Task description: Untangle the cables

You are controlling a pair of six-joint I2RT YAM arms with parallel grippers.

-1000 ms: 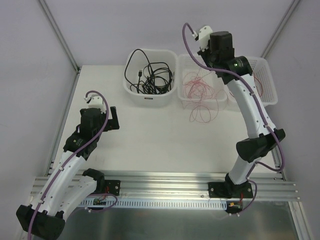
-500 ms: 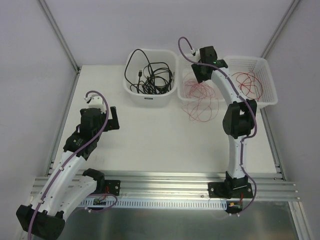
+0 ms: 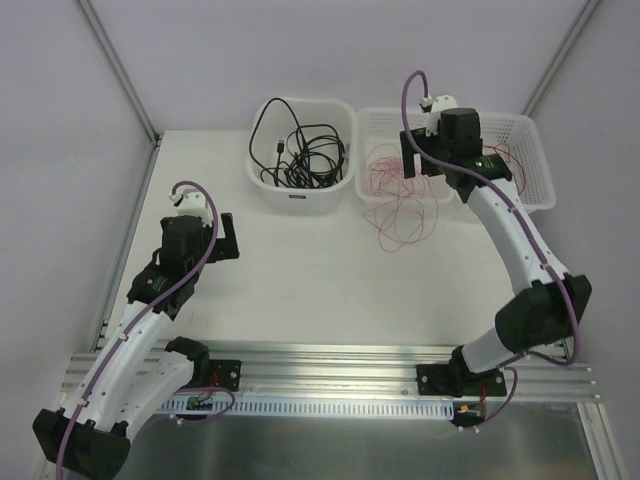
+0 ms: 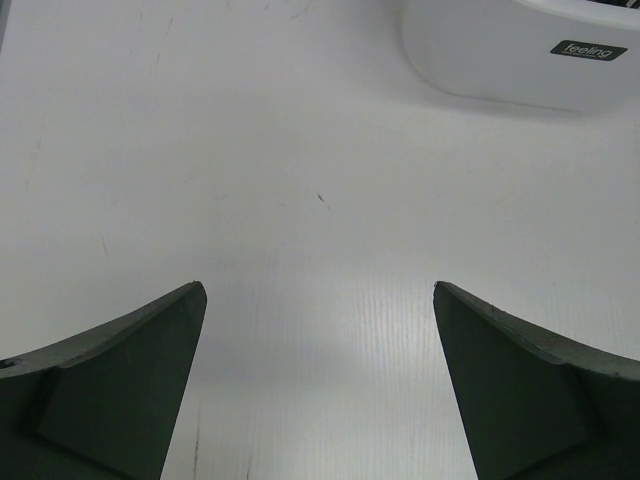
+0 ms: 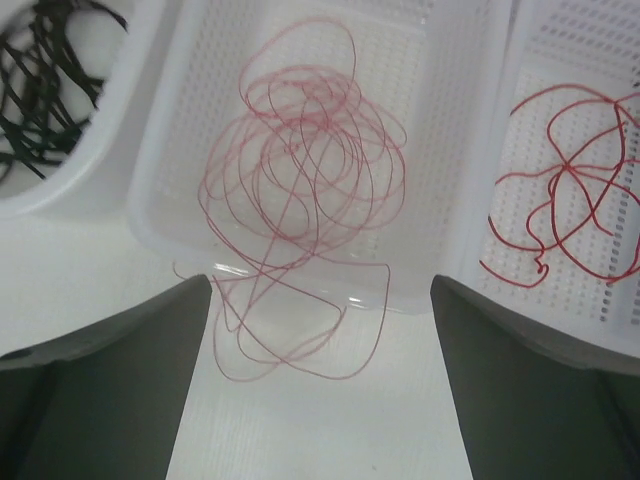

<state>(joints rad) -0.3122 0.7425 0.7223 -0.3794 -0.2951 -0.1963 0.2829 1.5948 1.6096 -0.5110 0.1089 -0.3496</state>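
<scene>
We see the right gripper [image 3: 412,165], shut before, now spread wide and moved from farther back to above the red wires [image 5: 300,170] in the middle basket [image 5: 165,160]; its elbow [image 3: 540,312] swung outward.

TWO ARMS, JAWS APART: The left arm [image 3: 130,340] sits folded at the near left, its elbow [image 3: 75,445] swung back behind its base [image 3: 205,370] and its forearm rising forward to a hunched wrist. The left gripper [image 4: 320,300] tips downward, its jaws wide apart and gripping nothing. The right arm [image 3: 520,250] climbs from its own mount, bends outward to the right at the elbow, then stretches far forward and leans left. At its tip the right gripper [image 5: 320,290] slants well off straight down, its jaws spread wide and empty.
</scene>
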